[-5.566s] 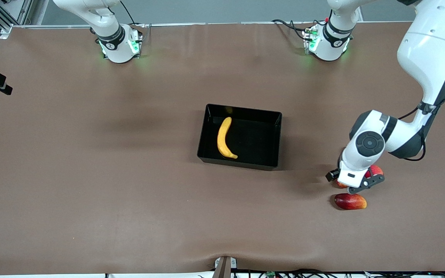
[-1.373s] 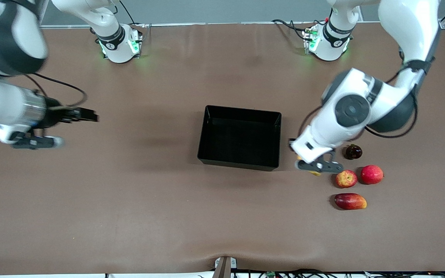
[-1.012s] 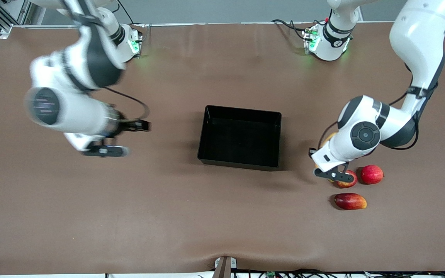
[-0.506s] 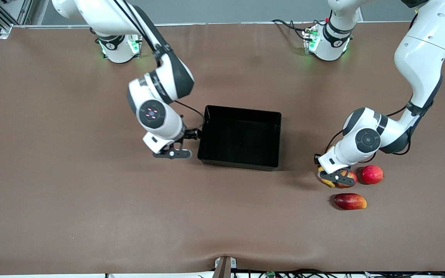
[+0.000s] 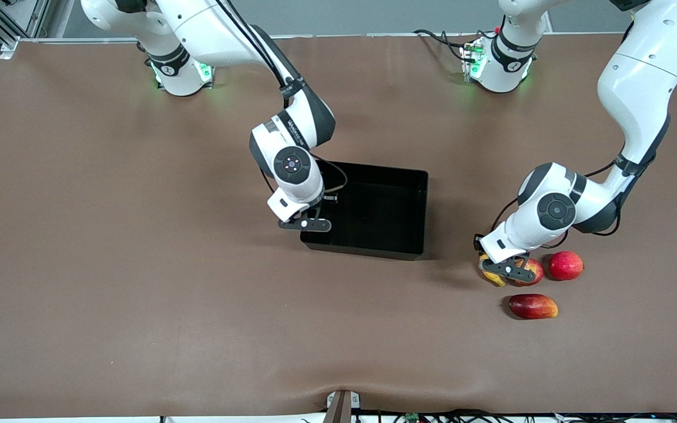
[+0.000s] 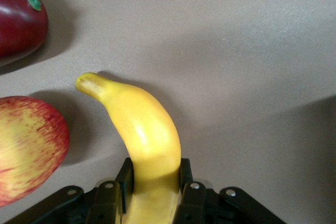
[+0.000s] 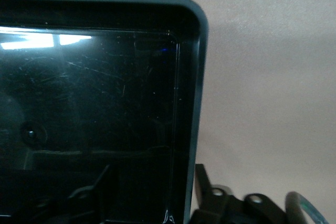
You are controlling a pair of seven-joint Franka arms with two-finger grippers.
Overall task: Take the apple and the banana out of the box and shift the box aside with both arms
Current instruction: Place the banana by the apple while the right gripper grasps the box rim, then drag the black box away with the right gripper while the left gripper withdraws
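The black box (image 5: 368, 251) sits mid-table and is empty. My right gripper (image 5: 305, 224) is open at the box's wall toward the right arm's end. In the right wrist view its fingers (image 7: 203, 182) straddle the wall of the box (image 7: 195, 87), one inside and one outside. My left gripper (image 5: 506, 271) is shut on the yellow banana (image 5: 493, 277), low over the table beside the mottled apple (image 5: 535, 270). In the left wrist view the banana (image 6: 142, 129) sticks out between the pads, its tip near the table, with the apple (image 6: 29, 145) close beside it.
A plain red round fruit (image 5: 566, 265) lies beside the apple toward the left arm's end. A dark-red-and-yellow mango (image 5: 533, 306) lies nearer the front camera and shows in the left wrist view (image 6: 18, 19). Brown table all round.
The banana lay in the box earlier; it is now in my left gripper, lowered beside the apple. My right arm has swung in from its end of the table to the box wall.
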